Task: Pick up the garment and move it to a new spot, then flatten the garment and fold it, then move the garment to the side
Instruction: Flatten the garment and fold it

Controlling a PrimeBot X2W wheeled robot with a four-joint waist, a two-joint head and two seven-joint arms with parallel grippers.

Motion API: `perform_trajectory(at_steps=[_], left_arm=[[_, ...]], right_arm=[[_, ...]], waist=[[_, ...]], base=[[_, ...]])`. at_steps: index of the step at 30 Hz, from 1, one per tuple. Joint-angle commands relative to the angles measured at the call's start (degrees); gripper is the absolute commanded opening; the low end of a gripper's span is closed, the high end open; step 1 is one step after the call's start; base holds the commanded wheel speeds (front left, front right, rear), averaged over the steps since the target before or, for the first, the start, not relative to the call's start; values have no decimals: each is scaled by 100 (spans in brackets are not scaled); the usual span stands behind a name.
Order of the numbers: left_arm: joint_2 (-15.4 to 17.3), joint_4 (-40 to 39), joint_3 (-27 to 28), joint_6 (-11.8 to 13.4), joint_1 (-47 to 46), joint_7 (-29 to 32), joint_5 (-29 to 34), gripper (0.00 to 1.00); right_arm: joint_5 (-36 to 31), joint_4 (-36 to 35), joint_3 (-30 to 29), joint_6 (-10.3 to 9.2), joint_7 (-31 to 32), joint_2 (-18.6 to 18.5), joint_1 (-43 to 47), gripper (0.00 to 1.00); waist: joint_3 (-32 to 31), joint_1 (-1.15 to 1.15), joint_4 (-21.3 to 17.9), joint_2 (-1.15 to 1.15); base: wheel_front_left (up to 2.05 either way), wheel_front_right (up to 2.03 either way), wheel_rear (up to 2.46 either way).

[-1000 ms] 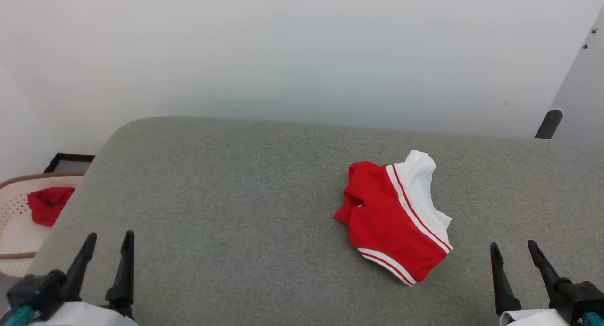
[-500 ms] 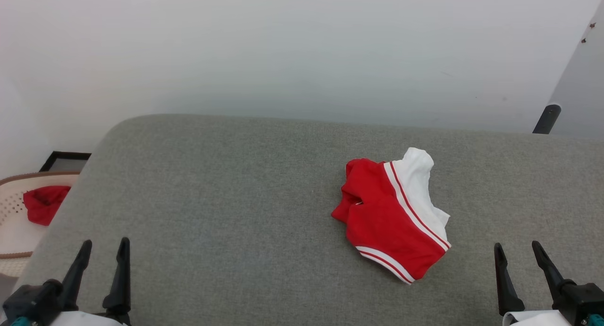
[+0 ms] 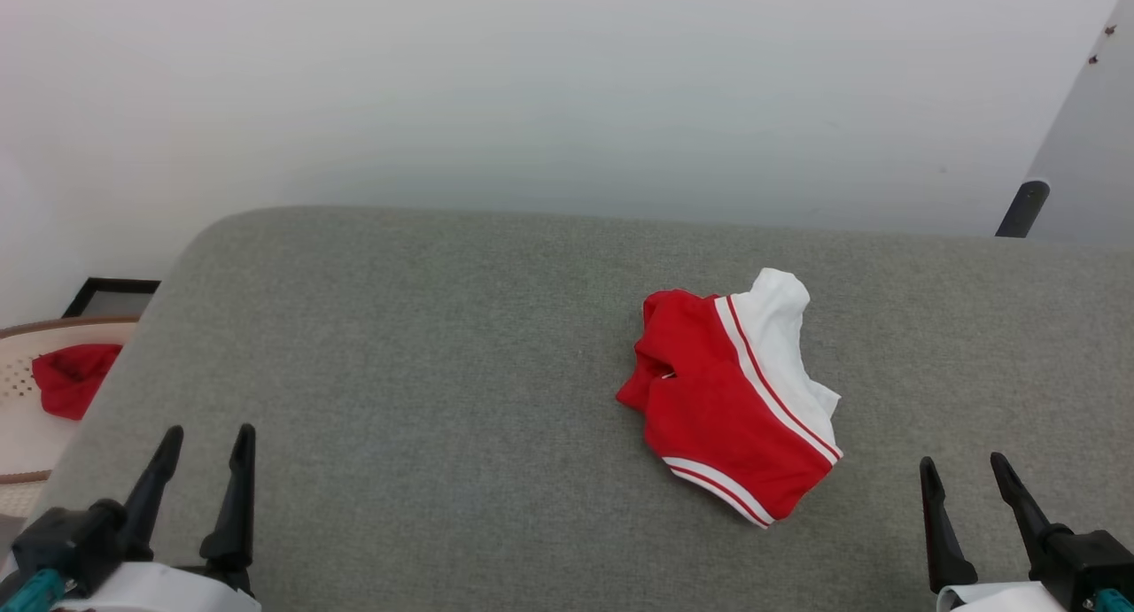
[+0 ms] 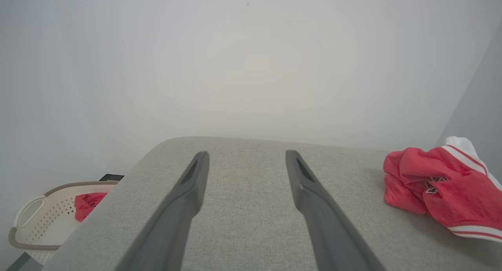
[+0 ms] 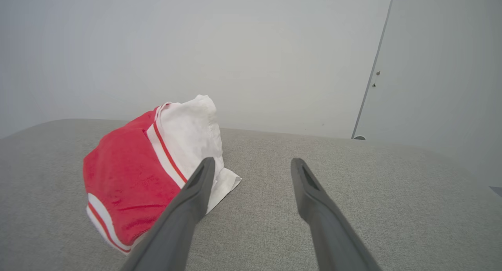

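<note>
Red and white cloth is your thing to find: the garment (image 3: pixel 731 395) lies in a crumpled heap on the grey cushion (image 3: pixel 399 373), right of the middle. Nothing holds it.

In the head view, your left gripper (image 3: pixel 210 430) is at the near left and your right gripper (image 3: pixel 962 460) is at the near right. Each has its two fingers (image 3: pixel 235 501) spread apart with nothing between them. The right one is near the garment but not touching it. The left one is well apart from it. Off the left edge of the cushion sits a pale basket (image 3: pixel 53 327) with a plain red cloth (image 3: pixel 66 377) inside.

In the left wrist view, you see the dark fingers wide apart over bare cushion. The garment is off to the right, and the basket is at the lower left.

In the right wrist view, the fingers are spread too. The garment lies to the left of them, white part on the far side, striped band at the near edge. A white wall (image 5: pixel 196 47) stands behind.
</note>
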Motion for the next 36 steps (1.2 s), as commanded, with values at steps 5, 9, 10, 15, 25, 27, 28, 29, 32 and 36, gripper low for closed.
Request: perform_trajectory(at_steps=[5,9,10,15,25,27,28,29,32,36], left_arm=[[46,-86,-19,43,-102,78,6,100],[18,-92,-84,53,-124,91,49,100],[6,-84,-102,49,-133,80,52,100],[-72,-22,-204,40,-200,18,77,100],[-352,105,-414,-14,-445,-166,166,100],[-416,130,-454,-34,-507,-196,192,100],[-448,144,-478,-55,-539,-212,201,100],[-475,164,-492,-67,-567,-227,218,100],[-577,213,-536,-89,-666,-261,231,100],[-706,293,-573,-148,-798,-290,257,100]], right_arm=[[3,65,58,-2,-17,-7,-107,100],[39,118,87,-2,63,-96,-187,100],[57,130,87,-2,100,-120,-217,100],[158,168,59,-2,377,-294,-385,100],[370,211,-74,-2,1250,-715,-931,100],[388,242,-78,-2,1425,-791,-1037,100],[399,277,-119,-2,1541,-829,-1075,100],[422,306,-120,-2,1651,-856,-1115,100],[487,374,-148,-2,1976,-912,-1232,100],[569,429,-131,-2,2399,-987,-1358,100]], waist=[[63,0,-55,0],[120,0,-31,0],[135,0,-10,0],[257,0,169,0],[765,0,706,0],[863,0,813,0],[917,0,869,0],[964,0,910,0],[1118,0,1030,0],[1318,0,1144,0]], base=[[0,0,0],[0,0,0],[0,0,0],[0,0,0],[0,0,0],[0,0,0],[0,0,0],[0,0,0],[0,0,0],[0,0,0]])
